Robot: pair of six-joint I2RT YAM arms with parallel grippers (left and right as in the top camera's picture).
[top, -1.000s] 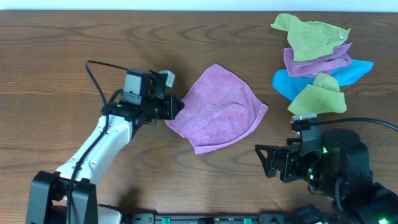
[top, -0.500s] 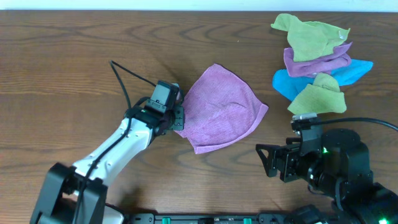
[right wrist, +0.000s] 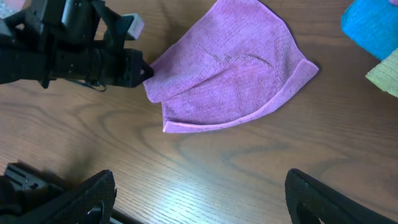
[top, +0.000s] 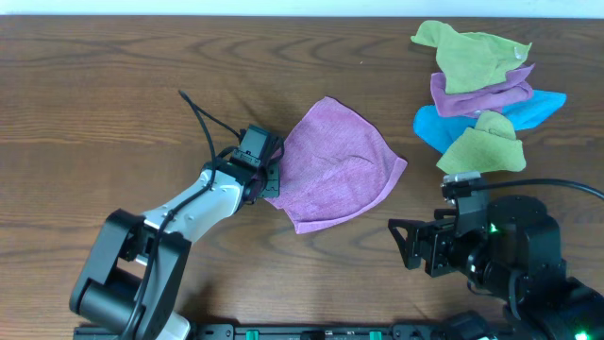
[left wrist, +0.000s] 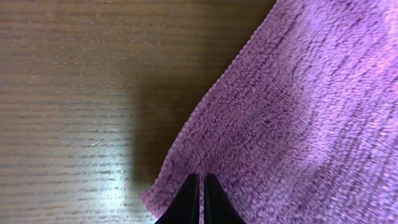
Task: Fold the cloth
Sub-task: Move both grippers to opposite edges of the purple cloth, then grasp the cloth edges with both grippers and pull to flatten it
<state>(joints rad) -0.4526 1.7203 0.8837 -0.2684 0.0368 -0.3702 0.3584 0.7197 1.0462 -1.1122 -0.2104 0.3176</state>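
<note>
The purple cloth (top: 335,175) lies crumpled flat at the table's middle, roughly triangular, with a folded hem along its right edge. It also shows in the left wrist view (left wrist: 298,112) and the right wrist view (right wrist: 230,74). No white tag shows. My left gripper (top: 271,182) sits at the cloth's lower left corner. In the left wrist view its jaws (left wrist: 201,186) are pinched together on the cloth's edge. My right gripper (top: 401,241) is open and empty, high at the right front, its fingers wide apart (right wrist: 200,186) over bare wood.
A pile of green, purple and blue cloths (top: 481,85) lies at the back right, and its blue edge shows in the right wrist view (right wrist: 373,25). The left arm's cable (top: 203,118) loops up behind its wrist. The table is dark wood (top: 94,94).
My left gripper has come down from above the cloth's left corner onto that corner. The cloth and the right arm have not moved.
</note>
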